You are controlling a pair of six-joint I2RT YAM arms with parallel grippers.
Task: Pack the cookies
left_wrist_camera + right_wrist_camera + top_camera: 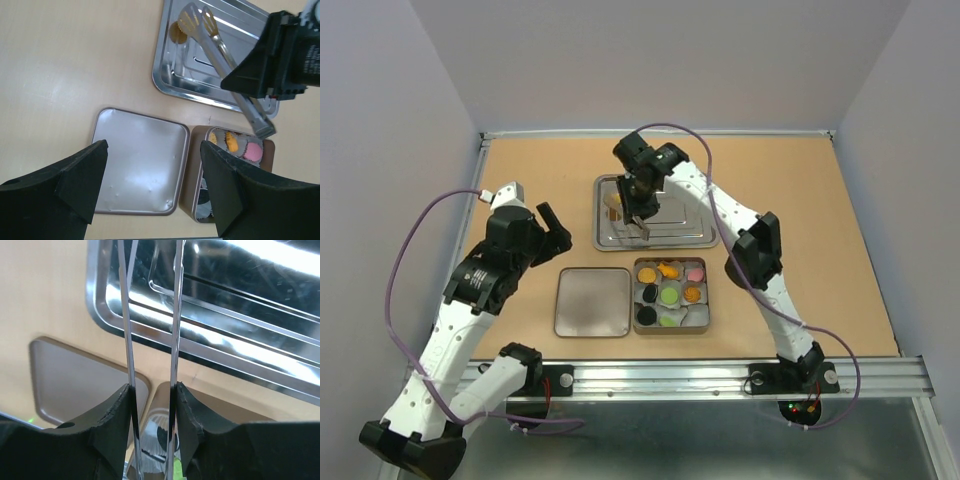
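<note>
Several cookies [669,296], orange, pink, green and black, sit in white paper cups inside the open square tin [708,302]. One more orange cookie [175,32] is at the left side of the steel tray [200,80]. My right gripper [640,196] is shut on metal tongs [220,55], whose tips are at that cookie. In the right wrist view the fingers [112,415] press both tong arms [128,340], with a black cookie [162,432] below. My left gripper [153,147] is open and empty above the bare table, left of the tray.
The tin's lid [592,302] lies flat just left of the tin. The steel tray [685,228] lies behind both. The right arm's elbow [757,250] hangs to the right of the tin. Grey walls close in the table on three sides.
</note>
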